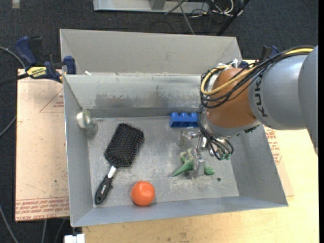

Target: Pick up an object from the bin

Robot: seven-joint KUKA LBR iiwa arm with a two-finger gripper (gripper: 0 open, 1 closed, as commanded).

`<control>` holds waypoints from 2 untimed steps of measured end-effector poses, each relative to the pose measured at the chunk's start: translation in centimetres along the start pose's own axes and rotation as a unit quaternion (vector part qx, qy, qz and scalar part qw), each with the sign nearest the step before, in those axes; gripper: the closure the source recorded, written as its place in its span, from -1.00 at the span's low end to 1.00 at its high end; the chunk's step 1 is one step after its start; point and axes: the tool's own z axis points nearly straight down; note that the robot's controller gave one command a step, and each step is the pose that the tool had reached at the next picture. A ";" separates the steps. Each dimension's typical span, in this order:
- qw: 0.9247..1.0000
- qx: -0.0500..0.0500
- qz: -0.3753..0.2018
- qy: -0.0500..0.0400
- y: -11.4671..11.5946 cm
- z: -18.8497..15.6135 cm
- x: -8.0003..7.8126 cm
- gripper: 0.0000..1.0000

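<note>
The end effector [195, 158] is placed on a small green pointed thing [181, 170] in the right half of the bin [157, 156]. Whether it is apart or together cannot be told. The green thing's long tip is pointed toward the lower left.

Blk hairbrush [123, 145], orange ball [143, 193], blue block [183, 119], green toy [183, 169], silver-grey knob [84, 118], grey bin [152, 97] w/ scuffed patches.
</note>
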 end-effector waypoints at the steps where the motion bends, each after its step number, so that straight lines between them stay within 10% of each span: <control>1: 1.000 0.001 0.008 -0.004 0.0 0.7 3.7 1.00; 2: 1.000 0.001 0.008 -0.004 0.0 0.7 3.7 1.00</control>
